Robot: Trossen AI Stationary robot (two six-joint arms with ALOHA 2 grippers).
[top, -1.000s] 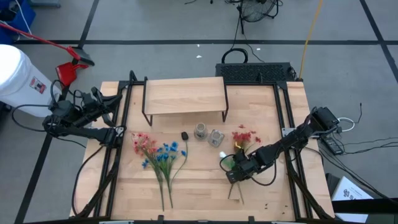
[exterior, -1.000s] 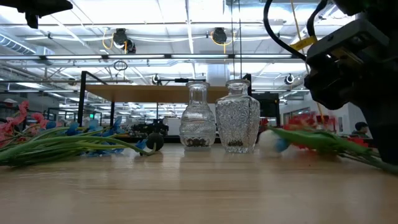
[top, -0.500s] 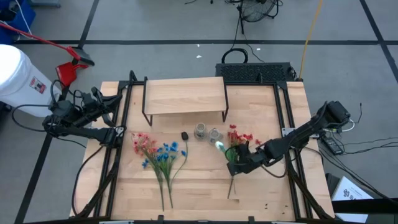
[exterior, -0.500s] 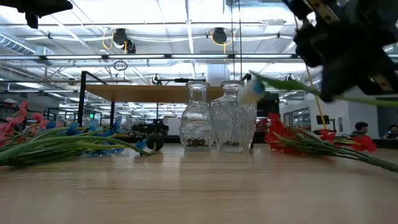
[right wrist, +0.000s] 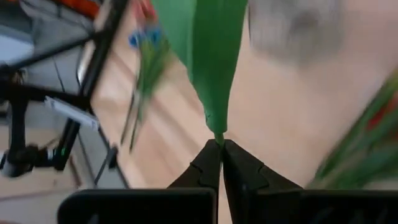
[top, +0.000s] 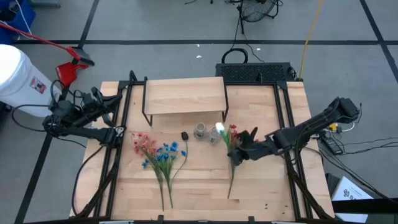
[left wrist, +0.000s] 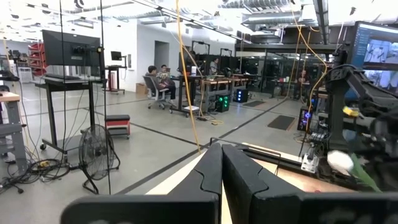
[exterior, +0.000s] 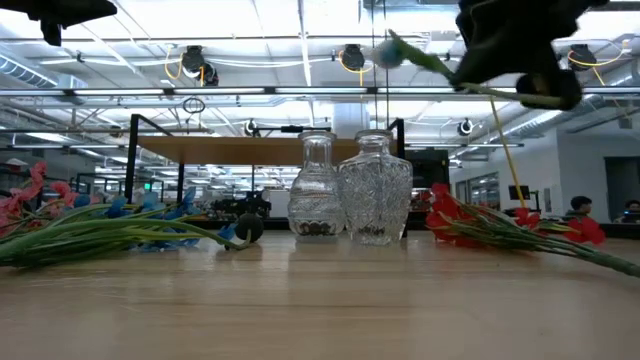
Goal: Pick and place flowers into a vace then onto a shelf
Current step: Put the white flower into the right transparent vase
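Observation:
My right gripper is shut on a single green-stemmed flower with a white bud. It holds it in the air just right of two glass vases. In the low view the bud hangs above the vases. The red bunch lies flat on the table below the gripper. The pink bunch and the blue bunch lie flat at the left. The shelf stands on black legs behind the vases. My left gripper waits shut at the table's left edge. My right gripper pinches the thin green stem between its two fingertips, just below a broad leaf. The fingers come slanting down from the table's right side. The flower is lifted clear of the table and reaches out ahead of the fingers, bud toward the vases.
A small black object lies left of the vases. Black frame rails run along both sides of the table. A black crate sits at the far right behind the shelf. Bare tabletop lies toward the near edge.
My right gripper has risen and gone toward the table's far edge and the vases, tipping from steeply down to a shallower slant. The white-bud flower has come up off the table, away from the red bunch. Its bud now stands higher than the vases.

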